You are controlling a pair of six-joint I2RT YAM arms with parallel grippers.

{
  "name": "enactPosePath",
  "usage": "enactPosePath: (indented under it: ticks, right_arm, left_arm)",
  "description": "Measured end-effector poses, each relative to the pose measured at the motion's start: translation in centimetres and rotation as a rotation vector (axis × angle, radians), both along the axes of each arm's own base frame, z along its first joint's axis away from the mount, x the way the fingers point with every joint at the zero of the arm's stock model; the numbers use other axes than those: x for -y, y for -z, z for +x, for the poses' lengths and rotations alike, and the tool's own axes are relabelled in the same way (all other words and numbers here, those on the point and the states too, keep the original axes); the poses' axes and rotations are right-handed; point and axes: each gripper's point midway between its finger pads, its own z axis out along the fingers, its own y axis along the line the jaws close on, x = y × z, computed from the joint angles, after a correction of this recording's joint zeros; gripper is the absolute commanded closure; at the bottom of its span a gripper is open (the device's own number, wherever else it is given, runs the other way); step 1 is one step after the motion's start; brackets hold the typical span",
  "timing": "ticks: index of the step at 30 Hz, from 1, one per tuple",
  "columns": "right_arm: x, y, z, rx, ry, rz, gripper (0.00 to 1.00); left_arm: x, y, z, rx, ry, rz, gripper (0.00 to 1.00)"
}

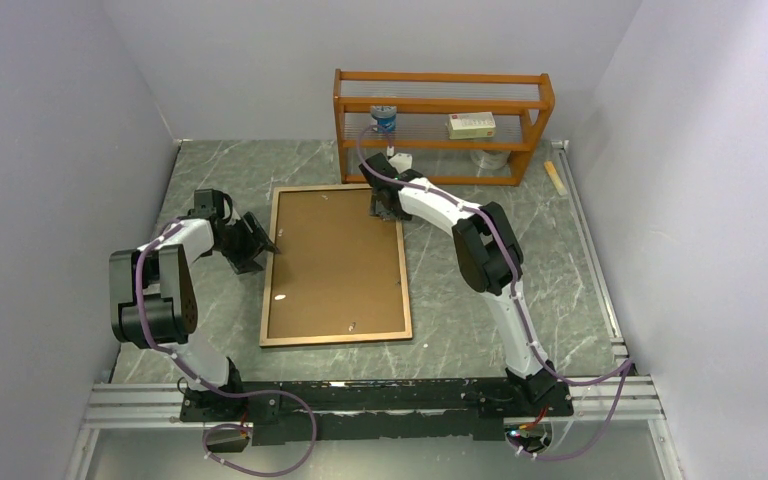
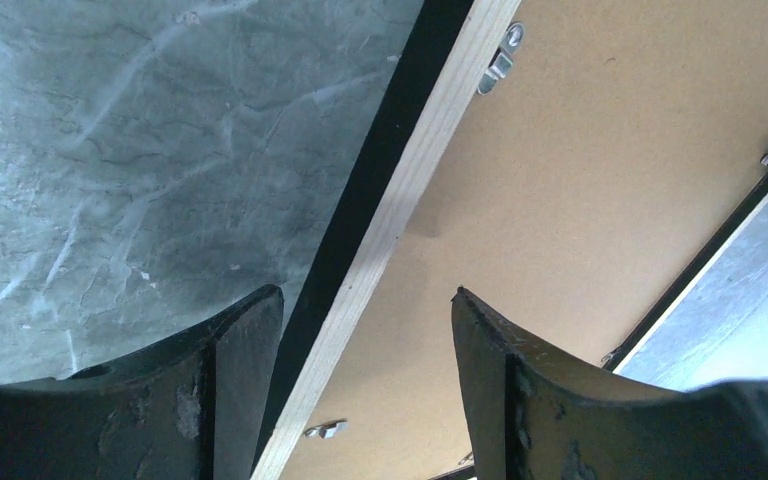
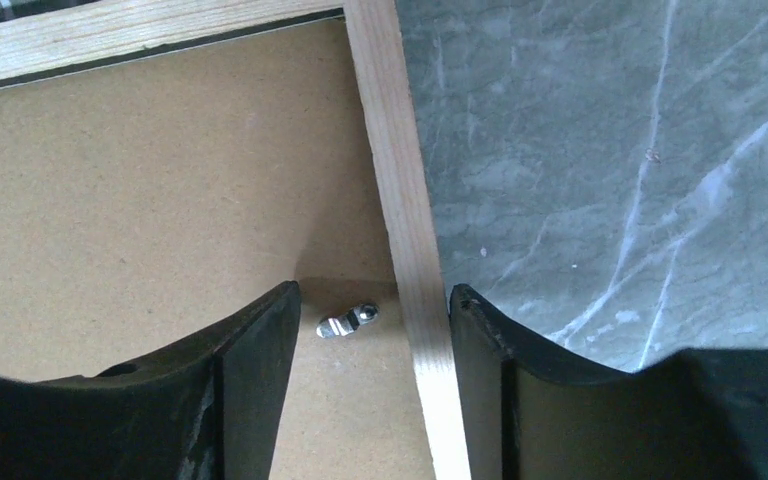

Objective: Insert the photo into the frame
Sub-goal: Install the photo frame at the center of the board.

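brown backing board (image 1: 335,260) sits in the frame (image 3: 400,180), wood side up. left gripper (image 2: 363,295) released, astride its edge; right gripper (image 3: 372,290) likewise, clip (image 3: 347,321) between its jaws.

Frame, look: the frame (image 1: 268,270) (image 2: 400,210) (image 3: 405,230) is a large rectangle with narrow rails, light brown wood on the side I see and black along its outer edge.
Frame, pose: flat on the table (image 1: 520,300), back up, long sides running away from me.
Frame, place: mid-table, a little to my left of centre.
Frame, filling: a plain brown backing board (image 1: 335,265) (image 2: 580,200) (image 3: 160,200) covers the whole opening.
Frame, fittings: small metal turn clips (image 2: 500,65) (image 3: 345,320) just inside the rails, lying on the board.
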Motion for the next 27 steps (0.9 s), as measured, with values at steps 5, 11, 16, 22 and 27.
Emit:
enactPosePath:
  ticks: [5, 11, 16, 22, 27]
  right_arm:
    - [0.16, -0.01, 0.04, 0.0, -0.006, -0.009, 0.51]
    - [0.14, 0.13, -0.01, -0.019, -0.055, -0.008, 0.48]
    - [0.15, 0.25, 0.05, -0.046, -0.088, 0.026, 0.5]
    - [0.06, 0.34, -0.29, -0.066, -0.12, 0.07, 0.5]
    - [0.14, 0.41, -0.48, -0.082, -0.145, 0.076, 0.59]
  left_arm:
    - [0.12, 0.09, -0.04, -0.004, 0.003, -0.007, 0.33]
    - [0.23, 0.47, -0.14, -0.016, 0.005, -0.014, 0.33]
    - [0.4, 0.67, -0.13, -0.023, 0.002, -0.027, 0.33]
    - [0.55, 0.72, -0.07, -0.026, -0.001, -0.038, 0.33]
    - [0.69, 0.75, -0.02, -0.027, 0.0, -0.048, 0.34]
